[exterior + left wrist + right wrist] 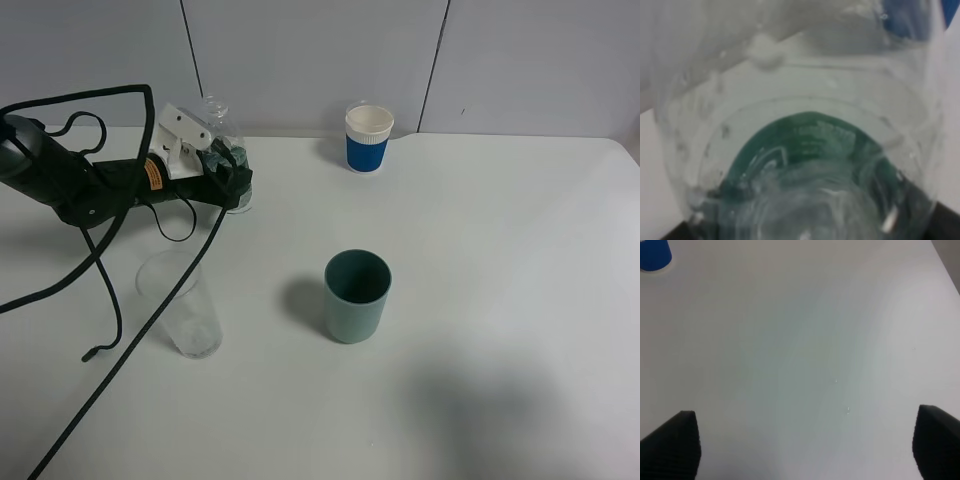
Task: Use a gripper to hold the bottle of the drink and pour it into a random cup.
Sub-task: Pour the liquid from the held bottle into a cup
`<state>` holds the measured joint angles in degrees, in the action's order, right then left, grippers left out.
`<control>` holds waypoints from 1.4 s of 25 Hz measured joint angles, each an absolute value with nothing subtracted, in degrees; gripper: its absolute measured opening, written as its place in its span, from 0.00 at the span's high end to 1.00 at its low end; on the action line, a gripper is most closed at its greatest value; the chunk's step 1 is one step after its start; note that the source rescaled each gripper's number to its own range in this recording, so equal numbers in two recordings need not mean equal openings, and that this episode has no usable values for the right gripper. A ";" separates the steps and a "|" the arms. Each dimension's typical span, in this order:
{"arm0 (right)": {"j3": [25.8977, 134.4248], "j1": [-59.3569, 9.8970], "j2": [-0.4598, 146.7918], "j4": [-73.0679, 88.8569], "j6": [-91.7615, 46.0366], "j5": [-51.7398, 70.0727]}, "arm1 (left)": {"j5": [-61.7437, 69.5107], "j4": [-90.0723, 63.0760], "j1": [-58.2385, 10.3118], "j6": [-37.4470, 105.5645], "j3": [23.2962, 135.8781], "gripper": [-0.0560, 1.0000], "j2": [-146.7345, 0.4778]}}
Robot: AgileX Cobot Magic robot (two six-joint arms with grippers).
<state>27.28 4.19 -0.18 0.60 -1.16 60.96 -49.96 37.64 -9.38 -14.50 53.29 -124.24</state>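
Left gripper (226,178): closed on the bottle, clamped across the lower body at the green band. Reaches in from the left side of the table, with the arm low and roughly level.
Fingers (946,224): dark tips, seen only at the corners of the left wrist view, one on either side of the clear plastic.
Bottle (224,135): upright, no cap, at the back left of the table, between the jaws. Base at table level; contact with the surface not discernible.
Bottle, close view (805,75): fills the whole left wrist view, blurred, with a ribbed clear wall.
Label (805,142): dark green with pale marks, curved around the body.
Teal cup (356,296): upright, mouth up, near the middle of the table. Well apart from the bottle, to its right and nearer the front edge.
Right gripper (805,445): open, with the black tips wide apart and only bare table between them.
Blue paper cup (368,138) (654,255): upright at the back edge, right of the bottle, well apart from the teal cup.
Clear tumbler (185,305): upright, in front of the bottle and left of the teal cup.
Cable (110,300): black, trailing from the left arm across the front left of the table, passing over the clear tumbler.
Table (500,250): white, flat.
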 joint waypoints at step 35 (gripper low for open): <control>27.28 4.19 -0.18 0.60 -1.16 60.96 | -37.45 28.62 -12.97 0.00 48.88 0.94 -109.59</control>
